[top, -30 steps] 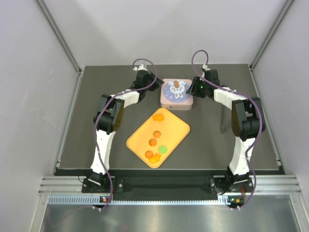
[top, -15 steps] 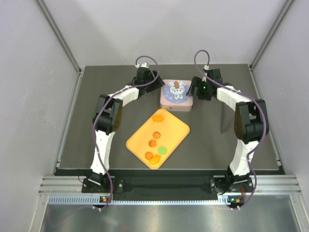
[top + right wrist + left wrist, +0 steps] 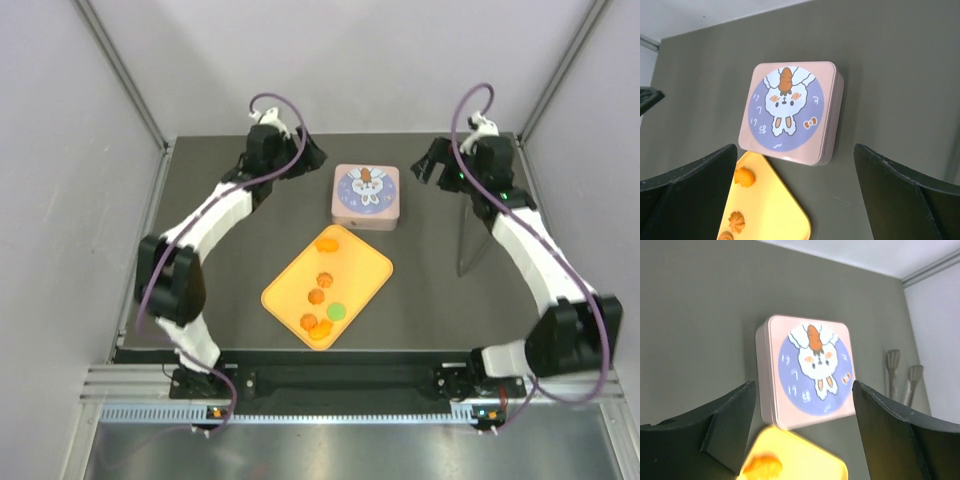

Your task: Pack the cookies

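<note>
Both arms reach over the far half of the dark table (image 3: 420, 300), flanking a closed pink square tin (image 3: 366, 196) with a rabbit-and-carrot lid. The left gripper (image 3: 303, 156) sits left of the tin, fingers (image 3: 732, 427) wide apart, nothing between them. The right gripper (image 3: 430, 166) sits right of the tin, fingers (image 3: 690, 185) likewise spread, empty. Neither touches the tin. The cookies (image 3: 323, 279) lie on the orange tray (image 3: 372, 266) just in front of the tin: several orange and one green cookie (image 3: 337, 311), in a loose line. Grey tongs (image 3: 892, 365) lie on the table right of the tin
</note>
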